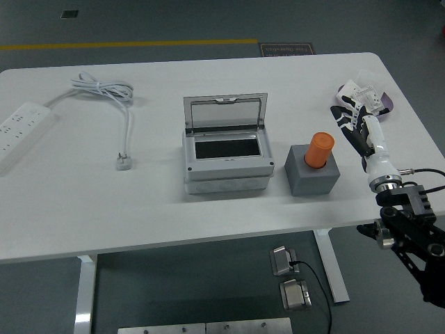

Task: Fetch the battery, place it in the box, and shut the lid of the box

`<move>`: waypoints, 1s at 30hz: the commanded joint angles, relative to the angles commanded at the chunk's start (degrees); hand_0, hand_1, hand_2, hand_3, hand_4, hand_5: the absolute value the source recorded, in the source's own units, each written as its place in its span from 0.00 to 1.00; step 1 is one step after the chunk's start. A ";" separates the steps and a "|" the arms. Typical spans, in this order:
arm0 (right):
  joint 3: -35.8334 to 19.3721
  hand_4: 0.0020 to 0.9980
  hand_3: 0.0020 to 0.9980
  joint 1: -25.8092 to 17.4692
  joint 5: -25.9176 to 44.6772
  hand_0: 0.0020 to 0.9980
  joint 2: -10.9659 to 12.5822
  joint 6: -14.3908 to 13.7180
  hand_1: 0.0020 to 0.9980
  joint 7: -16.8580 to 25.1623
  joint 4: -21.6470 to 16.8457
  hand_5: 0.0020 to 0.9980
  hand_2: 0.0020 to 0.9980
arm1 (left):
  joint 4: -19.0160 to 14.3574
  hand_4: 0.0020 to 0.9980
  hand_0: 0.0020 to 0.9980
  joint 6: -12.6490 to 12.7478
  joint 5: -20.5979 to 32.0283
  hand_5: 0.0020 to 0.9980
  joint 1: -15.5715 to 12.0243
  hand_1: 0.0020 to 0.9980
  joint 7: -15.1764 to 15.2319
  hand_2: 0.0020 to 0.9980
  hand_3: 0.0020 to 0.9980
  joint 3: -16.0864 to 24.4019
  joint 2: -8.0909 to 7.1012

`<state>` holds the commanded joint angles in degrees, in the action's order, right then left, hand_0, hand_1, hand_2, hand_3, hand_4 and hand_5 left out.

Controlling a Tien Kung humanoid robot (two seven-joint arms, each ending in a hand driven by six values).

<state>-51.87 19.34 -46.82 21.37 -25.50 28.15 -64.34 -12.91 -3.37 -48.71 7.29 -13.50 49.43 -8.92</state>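
Note:
An orange cylindrical battery stands upright in a grey block holder right of centre. A grey box sits at the table's middle with its clear lid raised and its dark inside showing. My right hand reaches in from the lower right, fingers relaxed and holding nothing, a little right of the battery and apart from it. My left arm is out of view.
A white power strip lies at the far left with its white cable and plug trailing across the table. A small purple and white object lies at the far right behind my right hand.

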 joint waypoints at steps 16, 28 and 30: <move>5.10 1.00 0.84 1.37 10.52 0.75 -1.83 0.81 0.74 8.83 5.58 0.58 0.81 | -0.03 0.63 0.58 -0.10 -0.51 0.19 0.17 0.63 -0.17 0.59 0.60 0.23 0.17; 9.28 1.00 0.77 2.93 12.86 0.73 -2.98 0.66 0.72 8.83 8.51 0.57 0.72 | -0.04 0.63 0.58 -0.24 -0.97 0.19 0.53 0.63 -0.21 0.59 0.60 0.36 0.21; 9.92 1.00 0.77 3.23 13.01 0.73 -3.23 0.62 0.72 8.83 8.74 0.57 0.72 | -0.04 0.63 0.58 -0.27 -1.02 0.19 0.66 0.63 -0.19 0.59 0.60 0.31 0.25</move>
<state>-41.95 22.57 -33.81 18.14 -24.88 36.98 -55.61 -12.95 -3.64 -49.73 7.95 -13.69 49.74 -8.68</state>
